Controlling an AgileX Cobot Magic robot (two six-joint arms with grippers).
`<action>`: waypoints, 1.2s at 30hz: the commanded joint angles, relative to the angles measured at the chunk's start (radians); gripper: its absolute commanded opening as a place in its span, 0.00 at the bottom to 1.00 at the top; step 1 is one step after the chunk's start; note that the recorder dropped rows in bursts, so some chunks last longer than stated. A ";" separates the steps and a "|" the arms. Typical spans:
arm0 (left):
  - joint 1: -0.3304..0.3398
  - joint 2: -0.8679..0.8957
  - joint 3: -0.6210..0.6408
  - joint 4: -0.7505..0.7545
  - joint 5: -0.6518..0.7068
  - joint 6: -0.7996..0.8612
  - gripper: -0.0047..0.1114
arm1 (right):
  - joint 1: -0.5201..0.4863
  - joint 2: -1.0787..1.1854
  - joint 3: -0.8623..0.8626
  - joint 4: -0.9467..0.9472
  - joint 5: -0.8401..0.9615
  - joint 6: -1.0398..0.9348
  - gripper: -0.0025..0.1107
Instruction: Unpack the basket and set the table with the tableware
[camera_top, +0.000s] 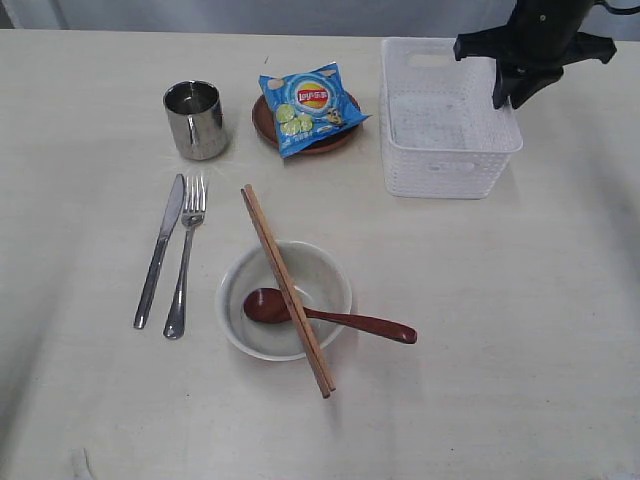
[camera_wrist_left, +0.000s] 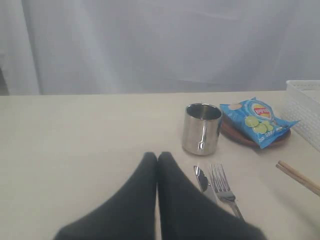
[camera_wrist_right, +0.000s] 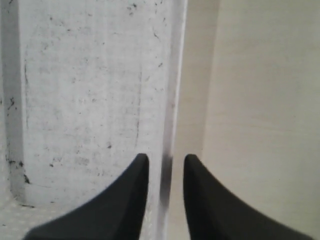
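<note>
The white rectangular plastic basket (camera_top: 440, 172) with lattice sides stood at the far right of the broad pale cream table (camera_top: 520, 330). It looked empty, and its long axis ran from the near edge toward the far one in the exterior view. Its right-hand long wall (camera_wrist_right: 172, 75) lay directly under the black right gripper (camera_top: 510, 98). In the right wrist view the rim of that wall ran straight up between the two fingertips. The jaws stood apart, with a sliver of gap on each side of the wall, so they straddled it and did not pinch it. The right arm was by far the nearer. Any lift or shove of the basket would probably turn on that wall staying centred between the fingers. Well apart, the black left gripper (camera_wrist_left: 157, 157) hung with its jaws together and nothing between them, well above the table and out of the exterior view.
</note>
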 joint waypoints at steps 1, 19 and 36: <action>-0.001 -0.004 0.003 -0.011 -0.011 0.000 0.04 | 0.001 -0.044 -0.024 -0.053 0.016 0.003 0.45; -0.001 -0.004 0.003 -0.006 -0.011 0.000 0.04 | 0.035 -0.600 0.194 -0.050 -0.377 -0.015 0.03; -0.001 -0.004 0.003 -0.011 -0.011 0.000 0.04 | 0.052 -1.442 1.066 -0.050 -0.608 -0.012 0.03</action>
